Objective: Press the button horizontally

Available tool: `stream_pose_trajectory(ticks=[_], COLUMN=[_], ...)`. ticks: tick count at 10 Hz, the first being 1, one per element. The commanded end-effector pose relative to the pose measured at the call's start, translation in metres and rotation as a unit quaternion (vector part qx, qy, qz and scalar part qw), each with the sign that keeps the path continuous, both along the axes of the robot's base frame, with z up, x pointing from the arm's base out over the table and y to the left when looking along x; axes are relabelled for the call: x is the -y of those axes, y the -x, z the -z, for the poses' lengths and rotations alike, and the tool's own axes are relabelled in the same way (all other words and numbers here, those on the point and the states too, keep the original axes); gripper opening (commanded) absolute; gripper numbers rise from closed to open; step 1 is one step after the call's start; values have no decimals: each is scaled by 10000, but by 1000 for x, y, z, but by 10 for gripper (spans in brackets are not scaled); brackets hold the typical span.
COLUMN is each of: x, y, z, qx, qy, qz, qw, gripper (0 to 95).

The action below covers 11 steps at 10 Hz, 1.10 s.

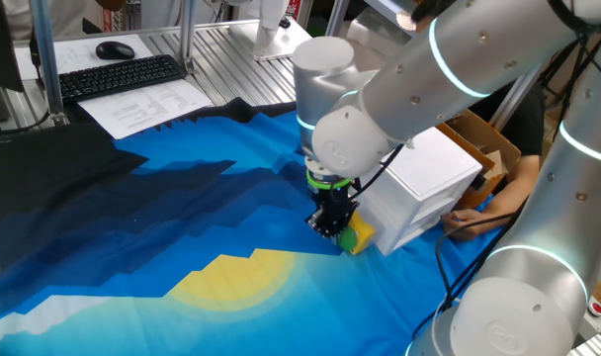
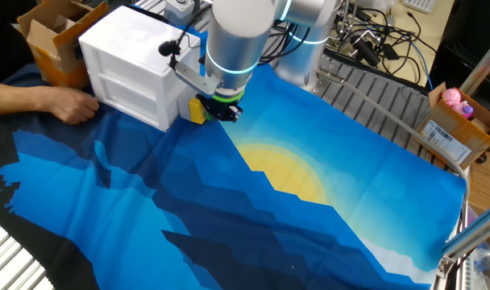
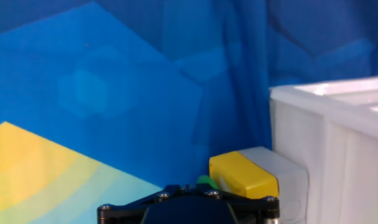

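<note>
Right beside the pincer (image 1: 330, 223) sits the button (image 3: 204, 180), touching its tip; finger state cannot be told.

Green button (image 3: 204, 181): only a sliver shows above the pincer (image 3: 188, 202) body in the hand view. Pincer fingertips: hidden in the hand view. White box (image 3: 329, 149): cut by the right edge. Person's hand (image 2: 68, 103): forearm cut by the left edge.

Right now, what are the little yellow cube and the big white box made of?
The yellow cube housing looks like smooth moulded plastic: rounded edges, soft sheen. The white box also seems to be plastic, glossy with moulded panel lines, though painted wood cannot be ruled out.
</note>
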<state>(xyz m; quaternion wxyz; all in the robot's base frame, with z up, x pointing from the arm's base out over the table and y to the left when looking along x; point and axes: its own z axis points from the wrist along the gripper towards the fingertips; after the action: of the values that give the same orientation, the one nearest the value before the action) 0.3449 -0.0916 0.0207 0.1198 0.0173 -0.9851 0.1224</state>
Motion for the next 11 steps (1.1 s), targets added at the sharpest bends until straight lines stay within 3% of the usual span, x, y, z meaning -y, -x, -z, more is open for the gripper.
stream_pose_trajectory(ticks=[1, 2, 3, 4, 5, 6, 9, 11], x=[12, 21, 21, 15, 8, 6, -2, -17], y=[-1, -3, -3, -2, -1, -1, -7, -22], z=[4, 5, 4, 0, 0, -1, -6, -19], qx=[30, 43, 78, 89, 75, 70, 123, 129], qy=[-51, -223, -494, -543, -264, -176, -614, -834], qz=[-104, -87, 179, 307, 164, 52, 474, 772], qw=[9999, 9997, 9986, 9980, 9995, 9998, 9969, 9934], gripper=[0, 0, 0, 0, 0, 0, 0, 0])
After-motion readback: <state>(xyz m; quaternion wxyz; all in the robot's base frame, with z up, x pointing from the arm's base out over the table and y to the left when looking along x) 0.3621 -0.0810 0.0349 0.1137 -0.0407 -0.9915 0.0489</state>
